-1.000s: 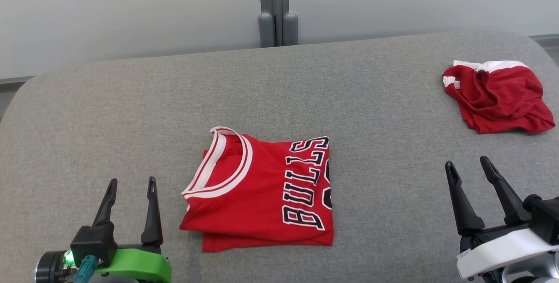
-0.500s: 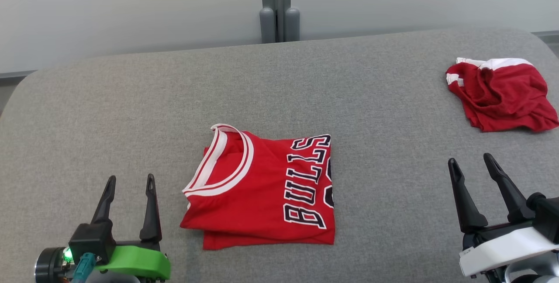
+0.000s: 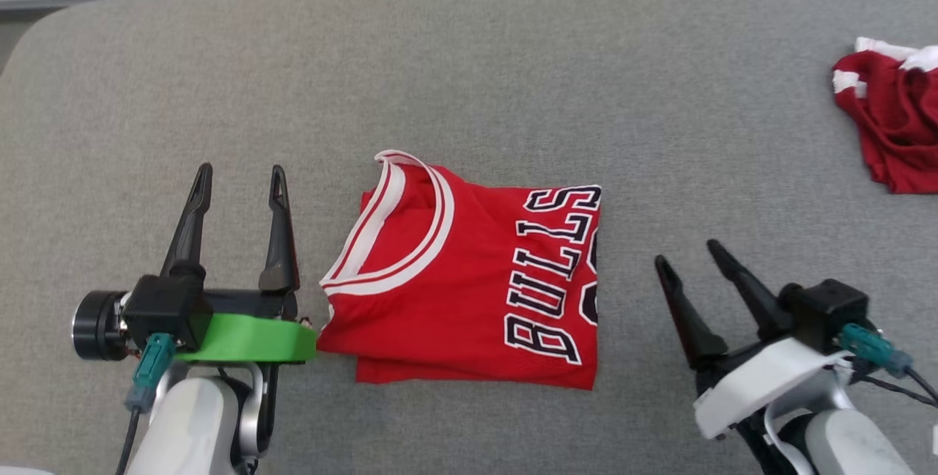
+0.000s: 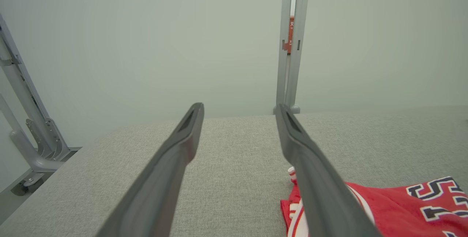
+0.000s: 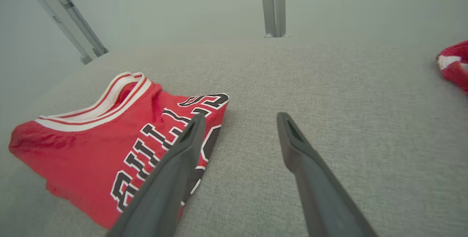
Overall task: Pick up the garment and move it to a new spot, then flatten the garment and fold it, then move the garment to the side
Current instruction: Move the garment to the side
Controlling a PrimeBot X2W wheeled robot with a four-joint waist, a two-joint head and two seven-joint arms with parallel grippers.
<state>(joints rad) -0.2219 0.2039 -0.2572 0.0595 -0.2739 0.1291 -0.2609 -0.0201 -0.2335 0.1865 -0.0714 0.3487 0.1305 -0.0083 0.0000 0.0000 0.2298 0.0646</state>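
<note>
Cloth like this looks light, limp and a bit slick; I judge it will sag and unfold if lifted by one point. The folded red jersey (image 3: 469, 277) lies flat on the grey padded surface (image 3: 513, 79), between my claws. My left claw (image 3: 241, 168) hovers just beside its collar side, jaws wide, holding nothing; my right claw (image 3: 688, 253), near the lettered side, is equally spread and empty. I would pinch both side edges, all layers together.

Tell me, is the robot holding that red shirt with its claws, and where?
No, nothing is held. The left claw and the right claw are both open and empty, one on each side of the folded red jersey.
</note>
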